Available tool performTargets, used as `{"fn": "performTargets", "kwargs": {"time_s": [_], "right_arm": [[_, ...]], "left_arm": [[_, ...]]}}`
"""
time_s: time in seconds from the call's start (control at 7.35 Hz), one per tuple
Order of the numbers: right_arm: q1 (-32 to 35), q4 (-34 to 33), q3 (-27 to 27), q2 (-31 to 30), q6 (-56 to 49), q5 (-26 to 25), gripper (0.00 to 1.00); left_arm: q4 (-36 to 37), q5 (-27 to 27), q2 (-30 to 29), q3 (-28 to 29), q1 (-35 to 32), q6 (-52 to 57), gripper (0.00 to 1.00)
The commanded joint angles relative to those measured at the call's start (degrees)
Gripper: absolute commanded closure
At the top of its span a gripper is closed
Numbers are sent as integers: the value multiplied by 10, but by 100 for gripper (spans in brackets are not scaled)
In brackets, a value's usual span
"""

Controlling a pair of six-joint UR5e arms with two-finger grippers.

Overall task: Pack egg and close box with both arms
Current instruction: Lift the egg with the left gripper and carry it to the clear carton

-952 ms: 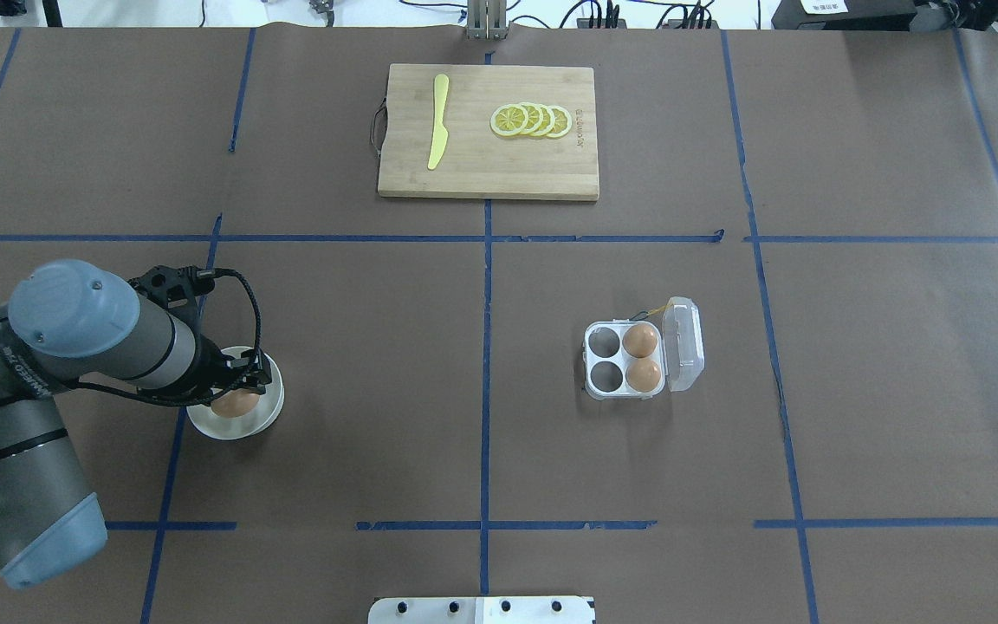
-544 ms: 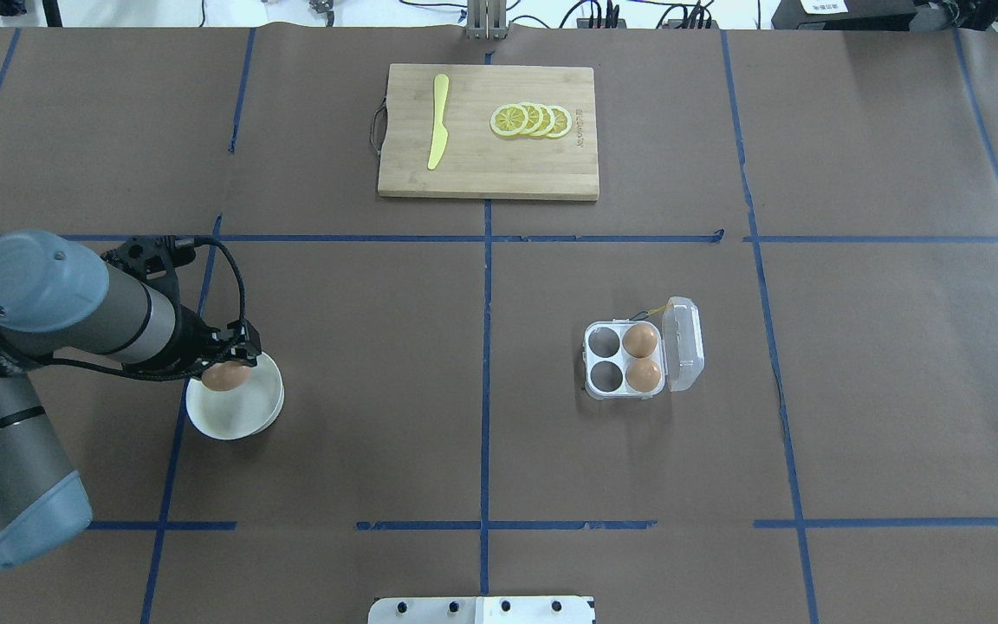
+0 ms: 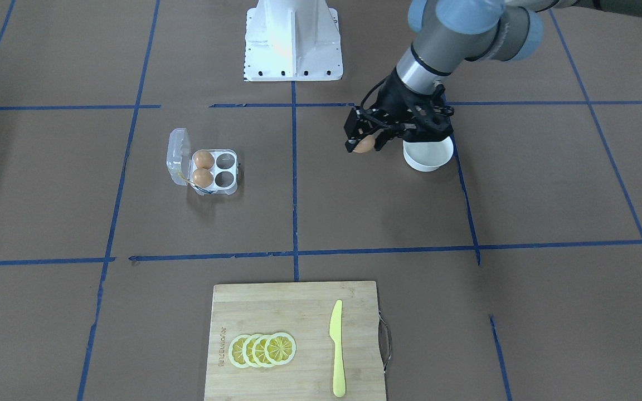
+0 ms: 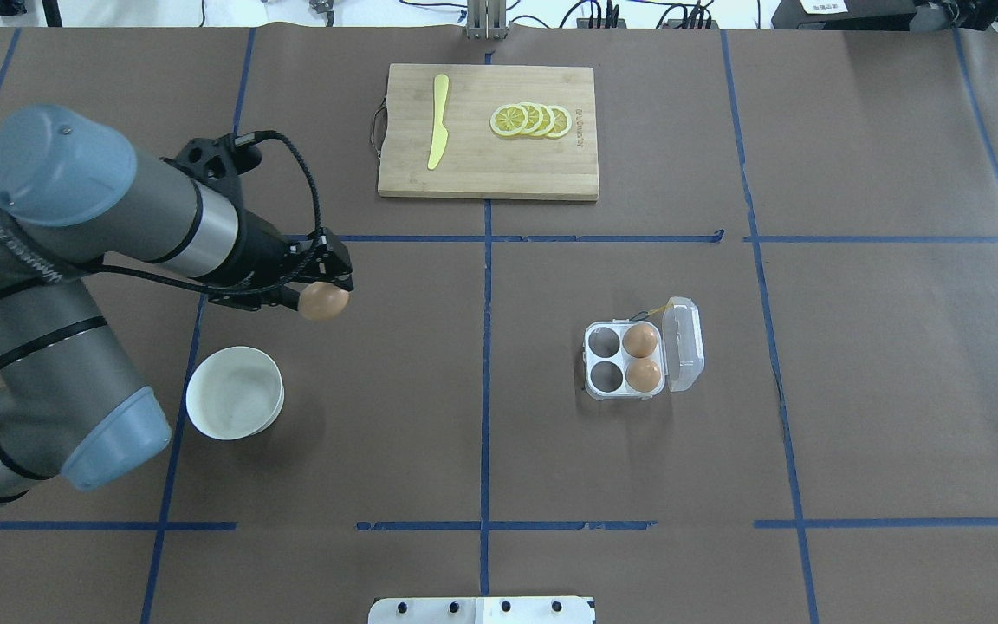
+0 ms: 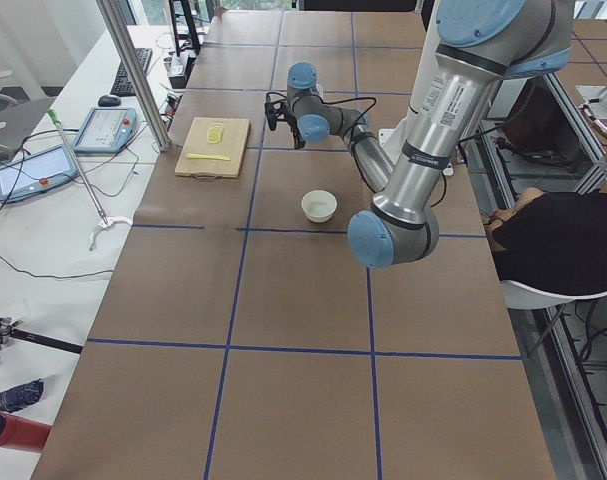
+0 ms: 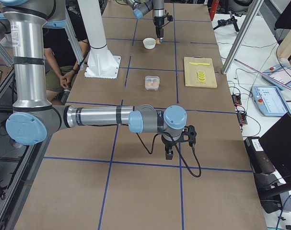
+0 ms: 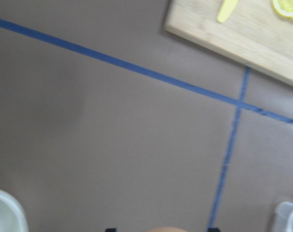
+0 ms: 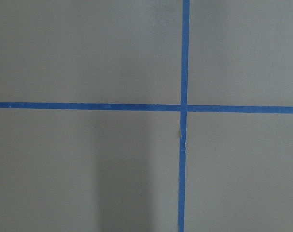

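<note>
Where brown paper covers the bench (image 4: 854, 390), blue tape lines (image 4: 486, 381) cut it into large squares. The side views show a white desk (image 5: 53, 230) with cables and control screens (image 5: 31, 170) along the side across from the robot, and a seated person in black (image 5: 558, 230) on the robot's side. At the left of the overhead view the left arm (image 4: 48, 260) reaches over the bench. The left gripper (image 4: 322, 295) is clamped on the egg (image 4: 324, 303), held clear of the surface beyond the white bowl (image 4: 234, 404) and well apart from the box (image 4: 626, 360). The bowl stands on a tape line near the arm. Farther along, at the far edge, a wooden cutting board (image 4: 488, 132) carries a yellow knife (image 4: 438, 121) and a row of overlapping lemon slices (image 4: 531, 120). Right of centre the box sits with its clear lid (image 4: 683, 343) swung open to the right, and two eggs (image 4: 640, 340) fill the two cells next to the hinge. The right arm (image 6: 97, 116) shows only in the right-end view, its right gripper (image 6: 168, 152) pointing down over a tape line; whether it is open or closed cannot be told.
</note>
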Motion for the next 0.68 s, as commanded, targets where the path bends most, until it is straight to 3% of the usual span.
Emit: {"fn": "performTargets", "kwargs": {"time_s": [0.0, 0.14, 0.27, 0.54], "right_arm": [[0, 0, 0, 1, 0, 0, 0], [0, 0, 0, 1, 1, 0, 0], [0, 0, 0, 1, 1, 0, 0], [0, 0, -1, 0, 2, 1, 0]], "left_arm": [[-125, 3, -84, 121, 46, -56, 100], [-215, 30, -110, 191, 66, -60, 100], [-260, 92, -148, 253, 96, -61, 100], [-282, 108, -205, 326, 119, -61, 100]]}}
